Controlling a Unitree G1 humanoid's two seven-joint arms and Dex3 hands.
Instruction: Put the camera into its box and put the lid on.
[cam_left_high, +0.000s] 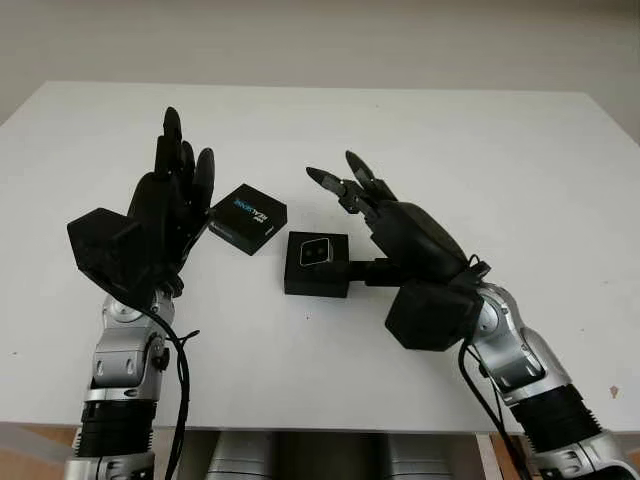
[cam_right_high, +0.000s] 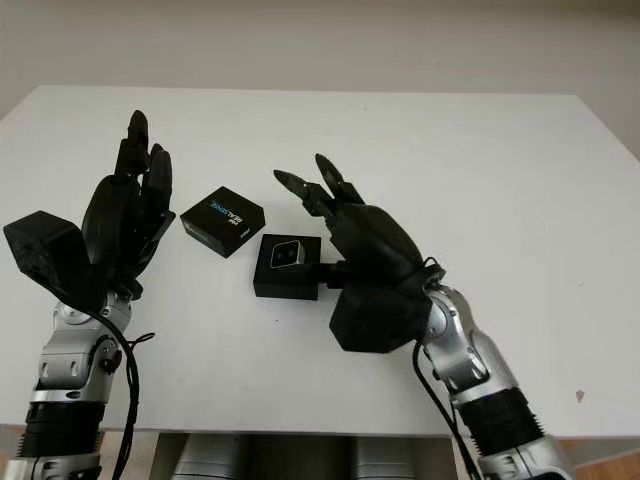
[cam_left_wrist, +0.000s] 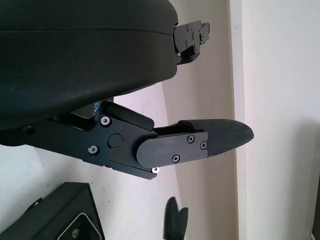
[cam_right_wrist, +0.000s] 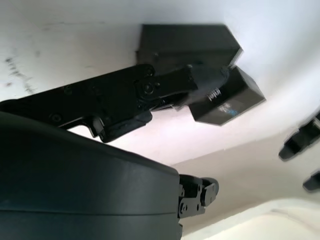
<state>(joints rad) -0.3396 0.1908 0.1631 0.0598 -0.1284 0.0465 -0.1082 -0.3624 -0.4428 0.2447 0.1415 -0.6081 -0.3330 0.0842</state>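
Observation:
A black box (cam_left_high: 318, 275) sits at the table's middle with the camera (cam_left_high: 317, 252) in it, its black, pale-rimmed face up. The black lid (cam_left_high: 248, 218), printed in blue and white, lies flat on the table just left of and behind the box. My left hand (cam_left_high: 185, 165) is open, raised upright beside the lid's left edge. My right hand (cam_left_high: 345, 185) is open, hovering right of the box, and its thumb (cam_left_high: 365, 268) reaches to the box's right side. In the right wrist view a finger (cam_right_wrist: 200, 80) crosses in front of the box (cam_right_wrist: 185, 42) and lid (cam_right_wrist: 230, 102).
The white table (cam_left_high: 480, 160) stretches wide behind and to the right of both hands. Its front edge (cam_left_high: 300, 428) lies close below the arms. My grey legs (cam_left_high: 320, 455) show beneath the edge.

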